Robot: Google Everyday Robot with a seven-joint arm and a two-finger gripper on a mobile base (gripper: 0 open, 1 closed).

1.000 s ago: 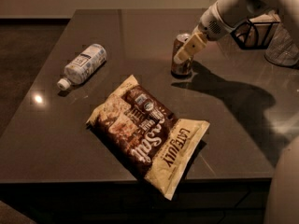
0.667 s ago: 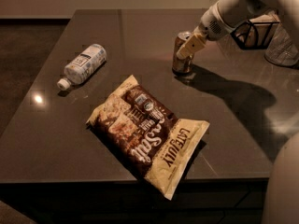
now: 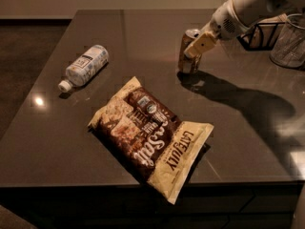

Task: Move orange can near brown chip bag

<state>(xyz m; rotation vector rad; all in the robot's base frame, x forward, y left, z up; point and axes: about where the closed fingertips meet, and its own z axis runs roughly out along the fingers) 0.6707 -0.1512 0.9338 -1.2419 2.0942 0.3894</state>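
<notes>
the gripper [image 3: 194, 49] reaches in from the far right corner of the table [image 3: 143, 37] and is closed around the orange can [image 3: 187, 57], one pale finger [image 3: 200, 44] across its upper right side. the can leans slightly, in the far right part of the table. the brown chip bag [image 3: 150, 135] lies flat, well apart, at the front edge, one cream end overhanging it. a white bottle [image 3: 86, 67] lies on its side near the left edge.

White bottle [image 3: 86, 67] on side, glass jar [image 3: 289, 42]
</notes>
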